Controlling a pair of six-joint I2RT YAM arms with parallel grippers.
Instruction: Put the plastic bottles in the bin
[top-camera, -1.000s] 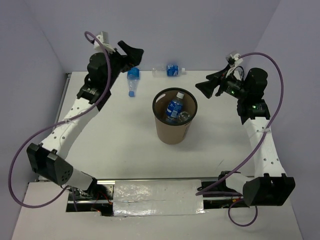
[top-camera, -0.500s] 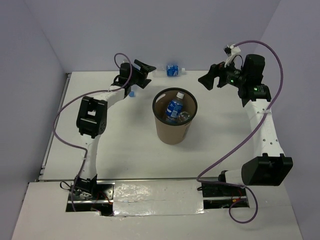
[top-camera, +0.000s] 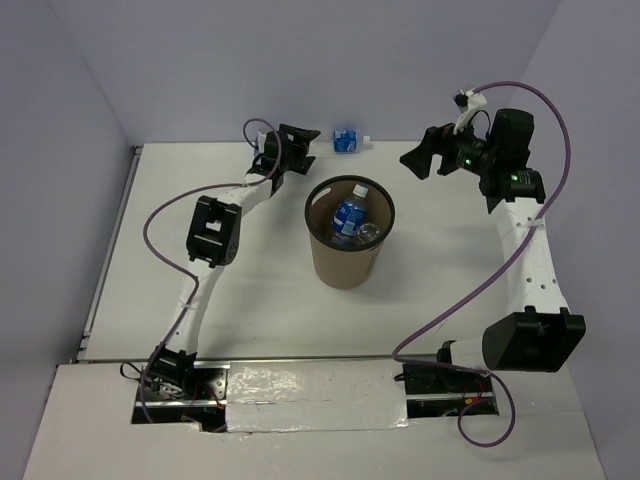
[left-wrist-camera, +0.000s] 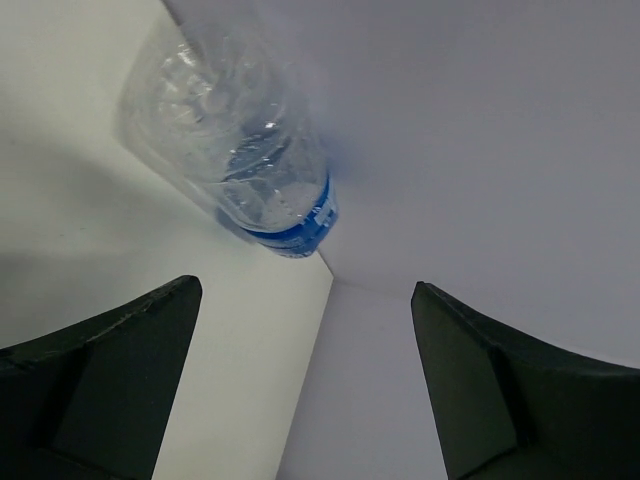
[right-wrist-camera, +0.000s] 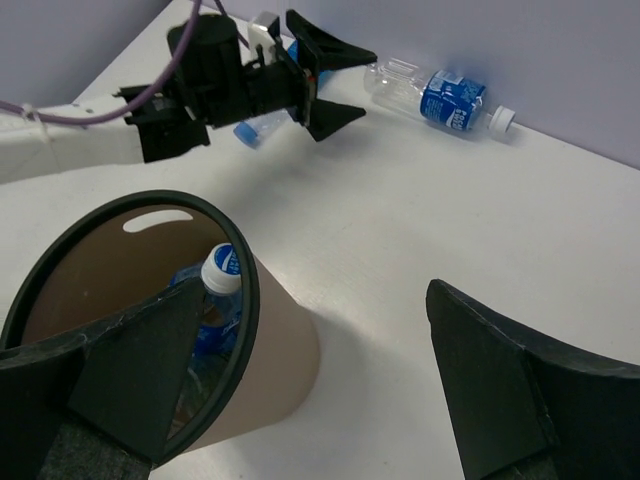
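At the far edge of the tabletop (top-camera: 240, 290), against the back wall, a blue-labelled bottle (top-camera: 345, 139) lies on its side. The left claw (top-camera: 303, 148) points at its base end, jaws spread wide and empty, not yet around it. The bottle is round and thin-walled, so a nudge from one finger would likely roll it along the wall, and a shallow closure may only pinch the base and slip off. The right claw (top-camera: 415, 160), also open and empty, hovers beside the bin (top-camera: 345, 265), which holds other bottles (top-camera: 350, 213); a low carry could clip its rim

Bottles (top-camera: 349, 216) in bin (top-camera: 345, 266) — two bottles (top-camera: 345, 139) behind.
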